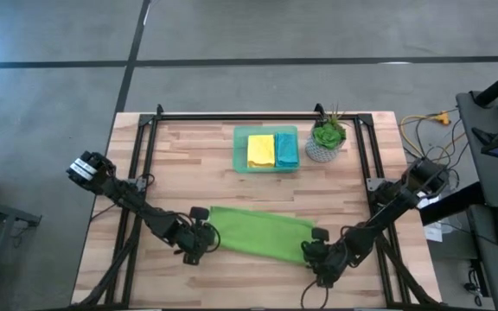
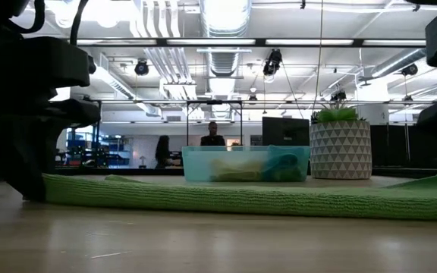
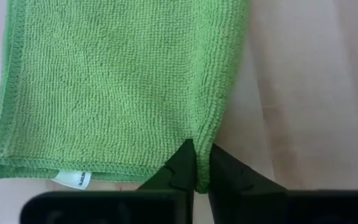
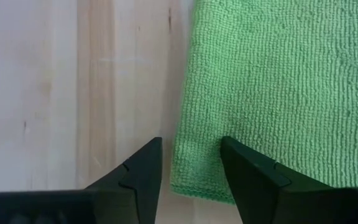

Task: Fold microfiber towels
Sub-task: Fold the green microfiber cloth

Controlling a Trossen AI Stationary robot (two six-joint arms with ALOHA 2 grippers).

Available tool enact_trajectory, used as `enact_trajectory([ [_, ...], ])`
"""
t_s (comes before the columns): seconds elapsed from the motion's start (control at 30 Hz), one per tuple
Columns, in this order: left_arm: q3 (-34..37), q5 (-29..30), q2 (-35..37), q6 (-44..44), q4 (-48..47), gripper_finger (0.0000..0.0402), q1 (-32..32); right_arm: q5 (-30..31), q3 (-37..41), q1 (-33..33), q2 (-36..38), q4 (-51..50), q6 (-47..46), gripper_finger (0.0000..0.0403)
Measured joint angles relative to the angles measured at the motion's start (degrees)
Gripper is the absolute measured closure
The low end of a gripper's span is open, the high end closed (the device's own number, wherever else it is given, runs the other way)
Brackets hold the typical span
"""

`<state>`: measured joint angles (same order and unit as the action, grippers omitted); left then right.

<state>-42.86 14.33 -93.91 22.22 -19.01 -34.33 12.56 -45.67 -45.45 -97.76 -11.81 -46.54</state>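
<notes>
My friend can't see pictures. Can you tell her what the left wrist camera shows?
The left gripper is pinched shut on the edge of a lime green towel lying flat on the pale wooden table. A small white tag sticks out from the towel's hem.

L claw [image 3: 196, 171] pinched closed, R claw [image 4: 191, 165] apart, both low

The right gripper [image 4: 191, 163], fingers apart, straddles the lime green microfiber towel's [image 4: 278, 87] corner on the pale wooden tabletop [image 4: 73, 81].
</notes>
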Motion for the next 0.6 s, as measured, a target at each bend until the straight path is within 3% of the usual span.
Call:
enact_trajectory([
  [0.27, 0.1, -0.5, 0.3, 3.8, 0.3, 0.0394, 0.0, 1.2, -0.1, -1.4, -0.5, -0.7, 0.0, 0.0278],
  [0.6, 0.3, -1.9, 3.8, 4.5, 0.2, 0.0394, 0.3, 0.2, -3.7, -1.4, -0.5, -6.6, 1.5, 0.0386],
])
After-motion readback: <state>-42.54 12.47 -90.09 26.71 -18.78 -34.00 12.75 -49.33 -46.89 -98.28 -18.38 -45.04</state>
